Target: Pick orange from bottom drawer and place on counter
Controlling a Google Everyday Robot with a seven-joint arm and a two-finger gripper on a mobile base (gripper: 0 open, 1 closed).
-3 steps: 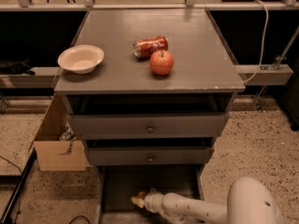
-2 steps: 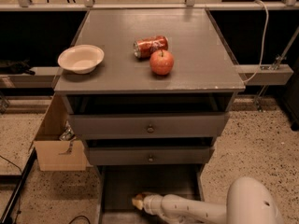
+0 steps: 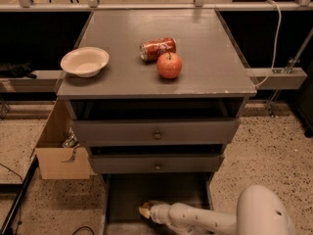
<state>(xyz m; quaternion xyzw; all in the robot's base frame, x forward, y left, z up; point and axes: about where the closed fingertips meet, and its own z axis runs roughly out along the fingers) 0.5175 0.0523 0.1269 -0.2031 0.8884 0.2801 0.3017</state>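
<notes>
Hand [image 3: 146,211] is held inside the bottom drawer [image 3: 124,195], toward its front edge; whether anything is gripped cannot be told.

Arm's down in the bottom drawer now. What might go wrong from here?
The gripper sits deep in the bottom drawer, just below the middle drawer; lifting straight up may clip its front. The orange is not clearly visible, so a grasp is unconfirmed. On the counter, the apple could roll if bumped.

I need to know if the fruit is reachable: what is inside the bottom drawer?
Inside the bottom drawer the gripper shows, over its dark floor. The orange is not clearly visible, so whether it is within reach or gripped cannot be told.
</notes>
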